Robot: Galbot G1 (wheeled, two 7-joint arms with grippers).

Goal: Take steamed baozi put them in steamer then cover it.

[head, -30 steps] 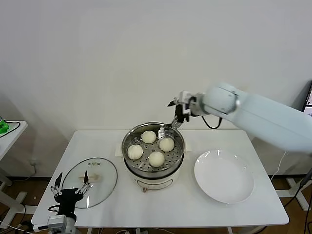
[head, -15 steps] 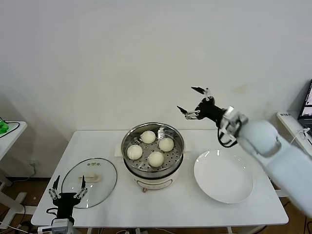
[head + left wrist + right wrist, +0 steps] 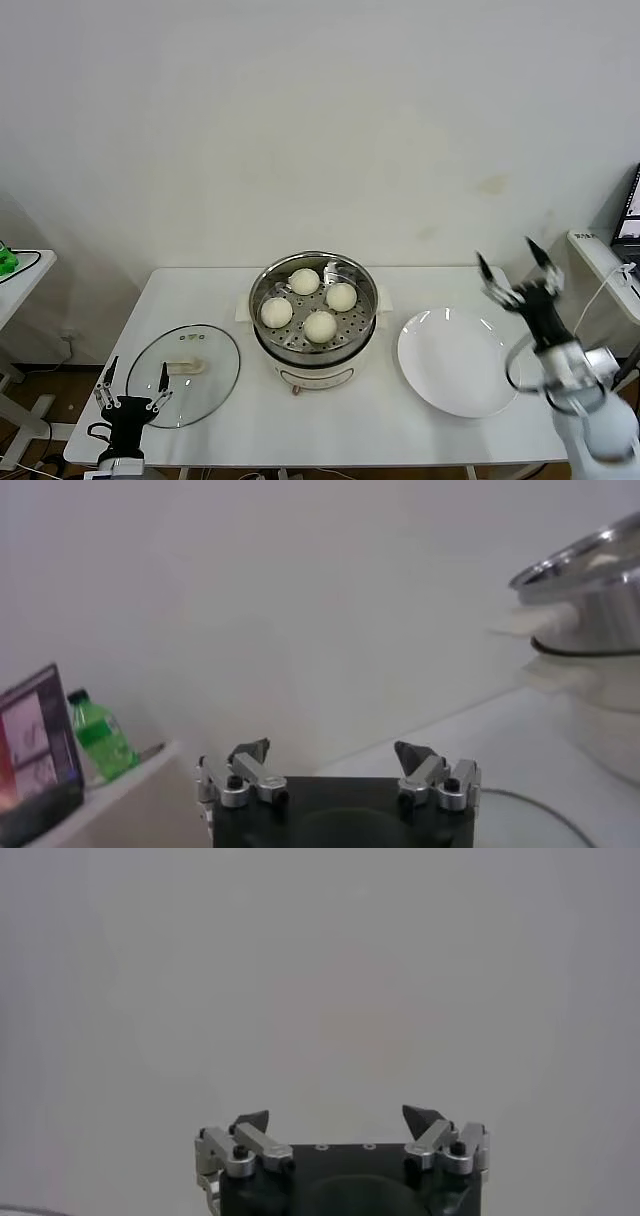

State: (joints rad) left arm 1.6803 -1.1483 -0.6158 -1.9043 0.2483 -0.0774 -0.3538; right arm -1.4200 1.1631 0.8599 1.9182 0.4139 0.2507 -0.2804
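right gripper (image 3: pixel 517 272) swung from above the round shiny steel steamer (image 3: pixel 315 340) to right of it, claws spread, empty. four cream-white steamed baozi (image 3: pixel 320 326) sat inside; round clear glass lid (image 3: pixel 185 373) left of steamer, uncovered. left gripper (image 3: pixel 130 390) by the lid, released.

Baozi (image 3: pixel 320 326) in steamer (image 3: pixel 300 366), lid (image 3: pixel 185 373) left, plate (image 3: pixel 459 363) right
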